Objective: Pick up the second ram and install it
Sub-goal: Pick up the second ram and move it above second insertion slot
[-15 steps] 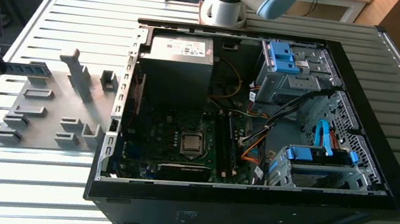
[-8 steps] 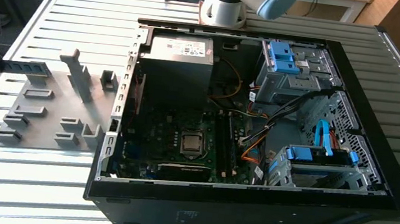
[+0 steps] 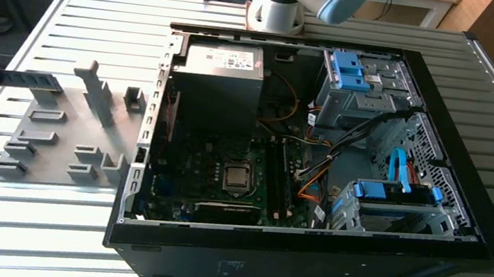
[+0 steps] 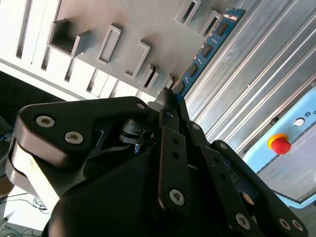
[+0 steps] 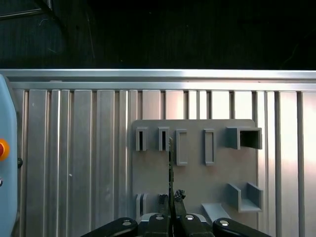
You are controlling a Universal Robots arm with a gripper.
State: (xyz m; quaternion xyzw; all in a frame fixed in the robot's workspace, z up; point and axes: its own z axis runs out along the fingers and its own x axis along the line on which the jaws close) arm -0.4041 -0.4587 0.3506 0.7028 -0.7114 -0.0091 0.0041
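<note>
The gripper (image 4: pixel 169 97) is clamped on the second ram (image 4: pixel 208 45). In the second wrist view the black fingers (image 4: pixel 170 143) meet on one end of the blue strip. The rest of the strip, with its dark chips, projects straight out beyond the fingertips. In the first wrist view the strip is seen edge-on as a thin dark line. It runs from between the fingertips across the grey fixture plate (image 5: pixel 197 182), in line with the gap between two narrow slot blocks. In the exterior view the gripper is at the exterior view's left edge, over the ribbed metal table (image 3: pixel 50 228). There the held strip lies level at the far edge of the fixture plate, pointing toward the exterior view's right. Whether the strip touches a fixture block or hangs just clear of it cannot be determined. The strip is well apart from the open computer case (image 3: pixel 308 261). The case lies on the table to the exterior view's right of the plate, with its motherboard (image 3: pixel 224 171) exposed.
</note>
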